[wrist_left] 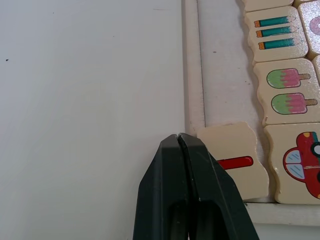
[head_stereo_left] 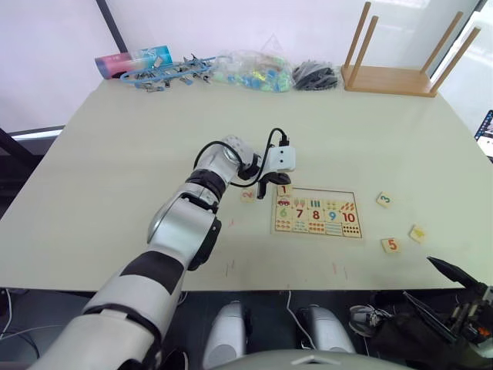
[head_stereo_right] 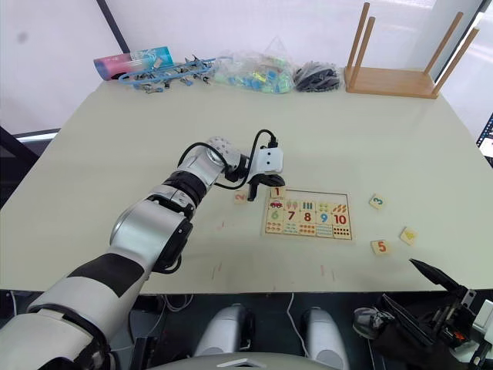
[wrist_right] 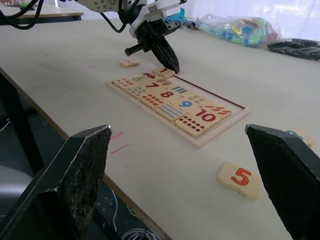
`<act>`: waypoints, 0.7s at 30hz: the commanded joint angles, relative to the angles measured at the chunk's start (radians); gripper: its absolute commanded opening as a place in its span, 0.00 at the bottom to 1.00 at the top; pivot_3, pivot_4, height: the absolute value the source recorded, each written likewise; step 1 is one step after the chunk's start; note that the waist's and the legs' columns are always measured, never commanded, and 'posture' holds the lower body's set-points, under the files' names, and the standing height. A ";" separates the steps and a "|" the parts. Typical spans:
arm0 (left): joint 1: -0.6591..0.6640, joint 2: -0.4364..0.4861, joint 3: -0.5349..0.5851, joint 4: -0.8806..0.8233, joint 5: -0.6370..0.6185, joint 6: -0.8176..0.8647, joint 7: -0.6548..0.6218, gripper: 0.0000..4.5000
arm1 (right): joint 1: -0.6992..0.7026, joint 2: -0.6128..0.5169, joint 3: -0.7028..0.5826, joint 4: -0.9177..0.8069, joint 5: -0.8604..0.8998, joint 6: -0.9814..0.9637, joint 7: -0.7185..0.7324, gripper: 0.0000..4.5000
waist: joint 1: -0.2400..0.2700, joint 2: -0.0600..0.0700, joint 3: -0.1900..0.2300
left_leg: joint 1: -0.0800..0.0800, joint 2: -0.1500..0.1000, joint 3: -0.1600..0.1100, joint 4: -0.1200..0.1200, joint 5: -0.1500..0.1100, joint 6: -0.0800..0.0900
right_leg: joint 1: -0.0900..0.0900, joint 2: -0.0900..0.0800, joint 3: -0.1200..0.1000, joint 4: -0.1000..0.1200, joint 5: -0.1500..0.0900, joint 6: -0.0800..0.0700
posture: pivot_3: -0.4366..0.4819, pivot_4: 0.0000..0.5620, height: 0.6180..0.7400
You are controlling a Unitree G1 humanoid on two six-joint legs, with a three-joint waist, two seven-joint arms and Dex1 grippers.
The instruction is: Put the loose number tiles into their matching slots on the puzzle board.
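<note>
The puzzle board point(head_stereo_left: 327, 193) lies flat at the table's middle right, with lower rows of numbers 6 to 10 and pictures. Its top row of slots point(wrist_left: 220, 75) is bare wood. The red 1 tile point(head_stereo_left: 284, 190) sits slightly crooked at the board's top left corner. My left gripper point(head_stereo_left: 265, 186) is shut, empty, its tip against that tile's outer edge. Loose tiles lie on the table: a 2 point(head_stereo_left: 248, 195) left of the board, a 3 point(head_stereo_left: 384, 200), a 5 point(head_stereo_left: 390, 245) and a yellow-printed one point(head_stereo_left: 417, 233) to its right. My right gripper point(wrist_right: 178, 132) hangs open off the table's near right edge.
An upturned wooden stool point(head_stereo_left: 400, 77) stands at the far right corner. Along the far edge lie a bag of coloured pieces point(head_stereo_left: 254, 69), a black bundle point(head_stereo_left: 316, 75), blue clips point(head_stereo_left: 166, 73) and a pink-blue tube point(head_stereo_left: 127, 62).
</note>
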 commanded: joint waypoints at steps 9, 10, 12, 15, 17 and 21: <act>0.002 -0.013 0.005 -0.007 -0.010 -0.031 -0.018 0.01 | 0.010 -0.005 -0.009 -0.016 0.009 -0.014 0.001 1.00 | 0.000 0.000 0.000 | 0.000 0.000 0.000 0.000 0.000 0.000 | 0.000 0.000 0.000 0.000 0.000 0.000 | 0.48 0.27 0.99; 0.001 -0.014 0.005 -0.007 -0.011 -0.032 -0.019 0.01 | 0.010 -0.005 -0.008 -0.016 0.009 -0.014 0.001 1.00 | 0.000 0.000 0.000 | 0.000 0.000 0.000 0.000 0.000 0.000 | 0.000 0.000 0.000 0.000 0.000 0.000 | 0.48 0.27 0.99; 0.002 -0.014 0.006 -0.007 -0.011 -0.035 -0.021 0.01 | 0.009 -0.006 -0.008 -0.016 0.009 -0.014 0.000 1.00 | 0.000 0.000 0.000 | 0.000 0.000 0.000 0.000 0.000 0.000 | 0.000 0.000 0.000 0.000 0.000 0.000 | 0.48 0.27 0.99; 0.002 -0.014 0.006 -0.007 -0.012 -0.039 -0.028 0.01 | 0.011 -0.005 -0.009 -0.017 0.009 -0.015 0.001 1.00 | 0.000 0.000 0.000 | 0.000 0.000 0.000 0.000 0.000 0.000 | 0.000 0.000 0.000 0.000 0.000 0.000 | 0.48 0.27 0.99; 0.002 -0.014 0.006 -0.007 -0.012 -0.041 -0.029 0.01 | 0.011 -0.005 -0.009 -0.017 0.009 -0.014 0.001 1.00 | 0.000 0.000 0.000 | 0.000 0.000 0.000 0.000 0.000 0.000 | 0.000 0.000 0.000 0.000 0.000 0.000 | 0.48 0.27 0.99; 0.006 -0.013 0.004 -0.008 -0.011 -0.049 -0.042 0.01 | 0.012 -0.005 -0.008 -0.016 0.007 -0.014 0.000 1.00 | 0.000 0.000 0.000 | 0.000 0.000 0.000 0.000 0.000 0.000 | 0.000 0.000 0.000 0.000 0.000 0.000 | 0.48 0.27 0.99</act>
